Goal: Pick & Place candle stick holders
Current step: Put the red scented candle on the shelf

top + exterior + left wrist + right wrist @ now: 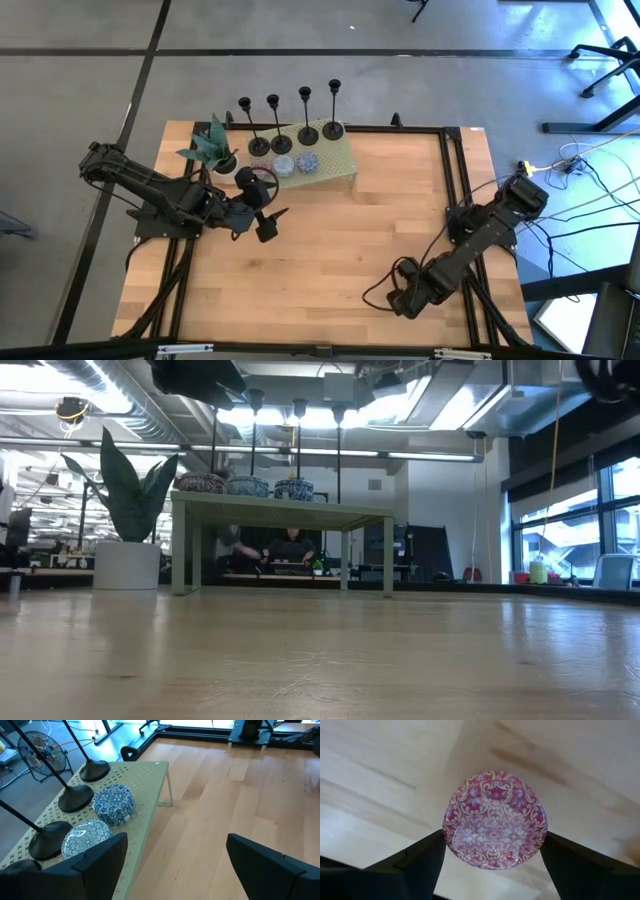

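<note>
right gripper [400, 298]: at 5 o'clock on the table [400, 210], nearest the robot's side. Its fingers sit against both edges of a red patterned disc [494, 819], so it looks clamped on that, not on a holder.
left gripper [270, 222]: at 9 o'clock, jaws wide with nothing between them, facing the green shelf [345, 160].
patterned bowls [114, 804]: on the shelf's front half, just before the holders' bases.
candle stick holders [308, 135]: four in a row along the shelf's back edge, at 12 o'clock, upright and well apart from both grippers.
handling: probably light, stiff and top-heavy. The thin stems would tip easily and look slick.
hold: likely low on the stem, just above the round base, with a straight lift to clear the bowls.
high view only: shows all four holders and both arms at once.
low view only: shows the shelf raised on legs, with the stems [298, 440] rising above it.
left wrist view only: shows how close the bases [75, 799] crowd the bowls.
right wrist view only: shows the disc, which the arm hides from overhead.
</note>
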Robot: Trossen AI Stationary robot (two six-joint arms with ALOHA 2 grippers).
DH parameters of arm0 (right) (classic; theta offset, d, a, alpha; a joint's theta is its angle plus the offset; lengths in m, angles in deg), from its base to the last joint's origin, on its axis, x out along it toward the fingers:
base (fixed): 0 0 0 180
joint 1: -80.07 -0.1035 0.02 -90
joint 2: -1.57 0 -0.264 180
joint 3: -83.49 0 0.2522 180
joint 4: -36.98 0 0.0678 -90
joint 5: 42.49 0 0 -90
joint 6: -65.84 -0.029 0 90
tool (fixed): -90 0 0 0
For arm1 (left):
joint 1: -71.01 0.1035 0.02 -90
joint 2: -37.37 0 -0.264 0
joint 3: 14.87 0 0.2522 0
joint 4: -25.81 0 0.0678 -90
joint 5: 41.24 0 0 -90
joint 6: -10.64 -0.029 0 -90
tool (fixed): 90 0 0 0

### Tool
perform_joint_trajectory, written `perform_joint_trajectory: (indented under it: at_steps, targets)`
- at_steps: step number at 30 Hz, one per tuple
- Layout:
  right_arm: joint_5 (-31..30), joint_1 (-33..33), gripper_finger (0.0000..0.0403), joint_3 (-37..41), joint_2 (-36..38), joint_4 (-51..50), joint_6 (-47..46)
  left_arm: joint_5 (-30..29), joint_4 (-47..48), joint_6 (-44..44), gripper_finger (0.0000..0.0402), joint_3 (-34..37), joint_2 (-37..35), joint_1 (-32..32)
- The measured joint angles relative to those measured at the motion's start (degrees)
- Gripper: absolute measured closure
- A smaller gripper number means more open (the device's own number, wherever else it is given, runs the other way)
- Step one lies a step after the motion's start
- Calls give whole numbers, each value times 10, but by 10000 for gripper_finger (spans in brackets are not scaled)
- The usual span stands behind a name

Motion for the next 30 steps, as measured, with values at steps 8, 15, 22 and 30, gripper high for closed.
perform_joint_trajectory:
  at_steps: [8,15,22,30]
  targets:
    - [-41,5,86,0,-4,-49,6,0,0,-13,64,0,0,0]
    - [-66,5,101,0,-4,-53,8,73,4,-127,64,0,0,0]
    - [-120,5,99,0,-5,-52,19,209,-2,-257,64,0,0,0]
    - [-158,19,93,1,-5,-52,53,195,-11,-260,64,0,0,0]
